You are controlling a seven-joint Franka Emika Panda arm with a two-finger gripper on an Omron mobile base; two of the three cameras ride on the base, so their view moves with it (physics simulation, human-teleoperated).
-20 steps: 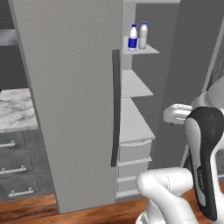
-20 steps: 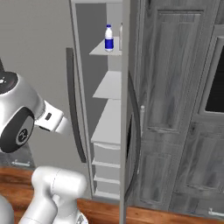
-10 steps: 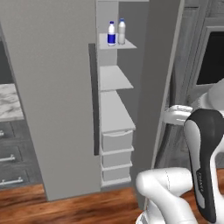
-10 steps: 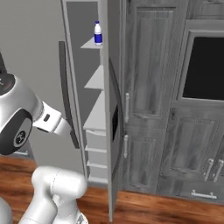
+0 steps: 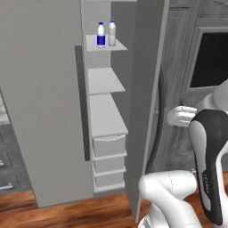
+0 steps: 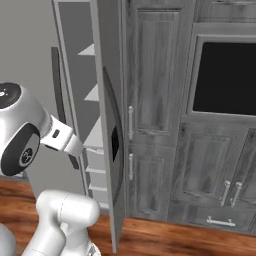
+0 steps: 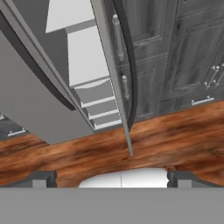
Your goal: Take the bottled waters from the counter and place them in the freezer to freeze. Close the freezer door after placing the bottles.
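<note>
Grey freezer door [image 5: 144, 89] edge-on, ajar (bottled waters [image 5: 106, 34] shelved) — fingers [image 7: 43, 178] spread, empty.

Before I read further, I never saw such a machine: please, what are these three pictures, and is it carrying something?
It is a white robot arm on a driving base in a simulated kitchen. Two pictures come from cameras on the base, behind the arm at its left and right. The third comes from a camera on the hand, looking down at the wooden floor. The tall grey freezer has its door open. On the top shelf stand two bottled waters, upright and close together. The pincer is open and holds nothing.
</note>
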